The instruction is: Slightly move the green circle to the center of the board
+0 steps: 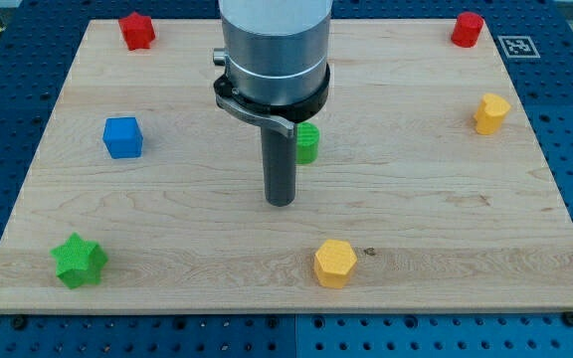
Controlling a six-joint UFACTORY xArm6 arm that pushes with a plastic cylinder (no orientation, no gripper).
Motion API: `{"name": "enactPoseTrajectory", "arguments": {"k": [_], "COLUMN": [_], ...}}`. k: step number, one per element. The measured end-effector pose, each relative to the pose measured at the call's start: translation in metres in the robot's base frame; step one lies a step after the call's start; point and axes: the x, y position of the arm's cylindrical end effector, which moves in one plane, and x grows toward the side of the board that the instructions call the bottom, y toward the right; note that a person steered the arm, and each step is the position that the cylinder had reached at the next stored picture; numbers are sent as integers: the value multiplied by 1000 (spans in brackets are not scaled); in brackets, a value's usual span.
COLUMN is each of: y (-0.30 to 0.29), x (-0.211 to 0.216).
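Mid-board, my tip point(281, 202) just below-left of green circle point(307, 143), no claw visible

Board point(446, 199) pale wood, visible grain; blocks matt plastic.

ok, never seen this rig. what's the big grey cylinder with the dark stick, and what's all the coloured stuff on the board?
It is a robot arm seen from a single camera; where that is mounted is not on record. The arm has no end effector that grasps: it ends in a dark rod whose lower end, my tip, slides on the wooden board and pushes blocks. Nothing is held.

On the board: a green circle partly hidden behind the rod, up and to the view's right of the tip; a blue cube; a green star; a yellow hexagon; a second yellow block; and two red blocks at the top left and top right.
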Motion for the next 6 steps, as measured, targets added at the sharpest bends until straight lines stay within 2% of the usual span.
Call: {"name": "enactPoseTrajectory", "arguments": {"k": [6], "y": [0], "x": [-57]}}
